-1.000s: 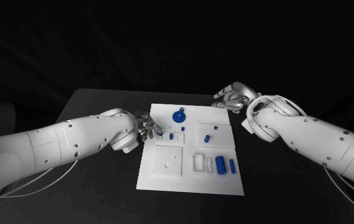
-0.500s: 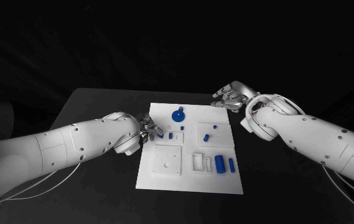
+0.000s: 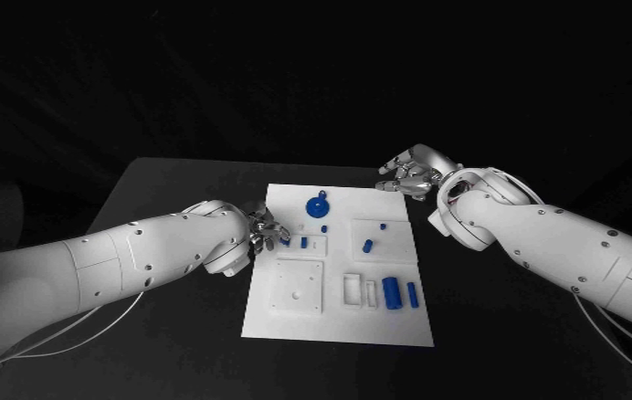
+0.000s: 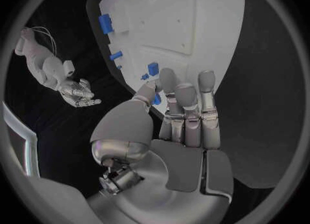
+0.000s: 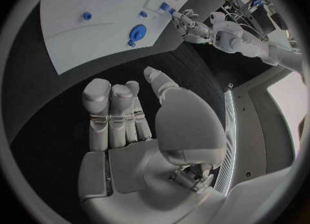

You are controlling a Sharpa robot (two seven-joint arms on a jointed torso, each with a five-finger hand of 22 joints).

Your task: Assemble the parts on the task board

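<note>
The white task board (image 3: 297,313) lies mid-table, with a round blue part (image 3: 318,206) at its far end. Small blue parts (image 3: 306,242) stand near its middle, and two blue cylinders (image 3: 393,292) lie near its right edge. My left hand (image 3: 268,231) reaches over the board's left edge. In the left wrist view the thumb and a finger of this hand (image 4: 184,115) pinch a small blue part (image 4: 157,99). My right hand (image 3: 411,173) hovers over the black table past the board's far right corner. Its fingers (image 5: 113,110) are extended and hold nothing.
The board (image 4: 194,22) has raised white blocks and recesses, including a square block (image 3: 299,283) near the left hand. Black table (image 3: 172,190) surrounds the board on all sides. The right forearm (image 3: 527,231) lies along the board's right side.
My left hand has drawn slightly nearer along the board's left edge, with the small blue part still at its fingertips. The right hand has barely moved.
</note>
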